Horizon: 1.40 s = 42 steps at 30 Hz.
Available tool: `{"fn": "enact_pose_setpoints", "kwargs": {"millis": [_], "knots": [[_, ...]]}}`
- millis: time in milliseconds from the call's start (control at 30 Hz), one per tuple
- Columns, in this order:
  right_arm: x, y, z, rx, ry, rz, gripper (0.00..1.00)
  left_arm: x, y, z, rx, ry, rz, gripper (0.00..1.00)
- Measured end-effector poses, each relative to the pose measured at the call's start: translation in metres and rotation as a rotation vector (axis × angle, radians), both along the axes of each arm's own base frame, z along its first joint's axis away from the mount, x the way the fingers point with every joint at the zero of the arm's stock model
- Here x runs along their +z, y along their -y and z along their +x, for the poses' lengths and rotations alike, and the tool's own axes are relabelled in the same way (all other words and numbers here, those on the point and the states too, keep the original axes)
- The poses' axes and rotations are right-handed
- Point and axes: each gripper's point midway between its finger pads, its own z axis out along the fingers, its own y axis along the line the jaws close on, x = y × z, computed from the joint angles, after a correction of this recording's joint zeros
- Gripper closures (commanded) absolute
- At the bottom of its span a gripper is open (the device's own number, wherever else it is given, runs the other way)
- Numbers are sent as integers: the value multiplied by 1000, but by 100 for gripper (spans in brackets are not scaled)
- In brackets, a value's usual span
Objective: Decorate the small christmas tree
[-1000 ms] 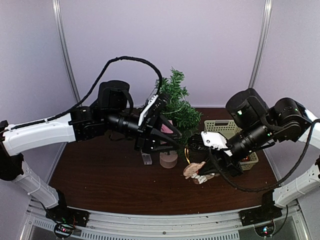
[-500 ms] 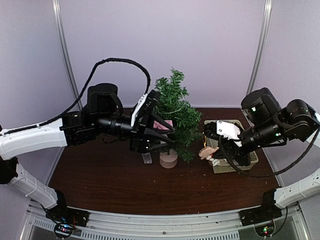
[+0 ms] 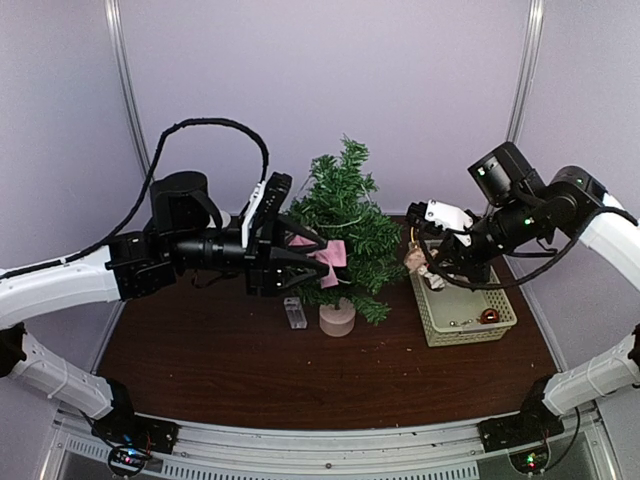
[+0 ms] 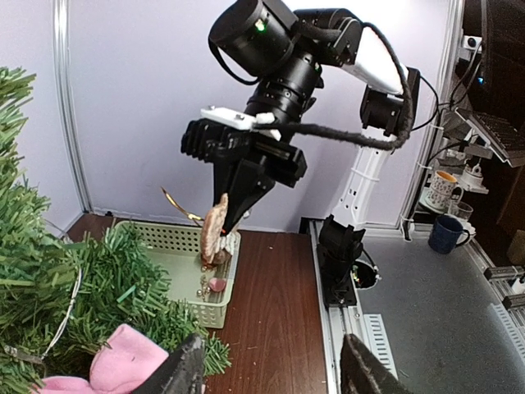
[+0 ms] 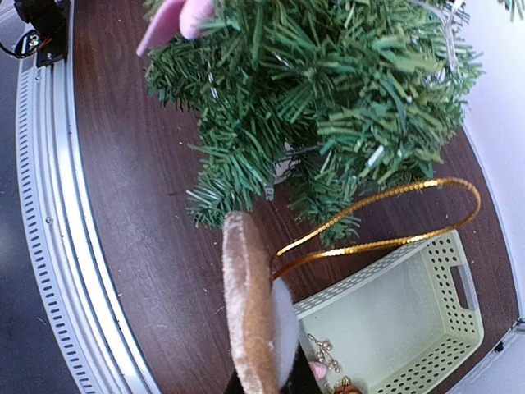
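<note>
The small christmas tree (image 3: 347, 215) stands mid-table on its pale base (image 3: 337, 319). A pink ornament (image 3: 331, 252) lies on its lower branches (image 4: 123, 366). My left gripper (image 3: 312, 262) is open just left of the tree, with nothing between its jaws (image 4: 275, 374); the pink ornament sits beside one finger. My right gripper (image 3: 424, 252) is shut on a brown and white felt ornament (image 5: 250, 316) with a gold loop (image 5: 385, 215). It holds the ornament in the air between the tree and the basket (image 4: 216, 236).
A pale green basket (image 3: 500, 318) at the right holds small ornaments, among them a red ball (image 3: 488, 316). A small clear object (image 3: 293, 312) lies on the brown table left of the tree's base. Metal rails run along the near edge.
The right arm has carried the felt ornament rightward and toward the back, over the basket. The left arm has drawn back leftward, its jaws a little wider.
</note>
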Motion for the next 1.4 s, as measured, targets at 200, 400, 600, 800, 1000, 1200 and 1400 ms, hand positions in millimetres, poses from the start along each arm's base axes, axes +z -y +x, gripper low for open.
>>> {"fn": "enact_pose_setpoints", "kwargs": {"millis": [200,400,600,800,1000,1200,1400], "knots": [[7,-16,-1,78,-28,36,100,-8,-6,0,16,-2,-1,43],[-5,-23,-1,112,-87,27,100,-5,-7,1,20,3,-9,43],[-4,-17,6,96,-106,55,100,-5,-7,1,20,5,-10,43],[-9,-19,12,94,-132,68,100,-5,-7,1,20,5,-10,43],[-17,-25,19,96,-155,67,100,-5,-7,1,20,5,-9,43],[-22,-23,31,69,-169,73,100,-5,-7,1,20,5,-9,43],[-21,-19,35,54,-168,84,100,-4,-8,0,20,10,-10,43]]}}
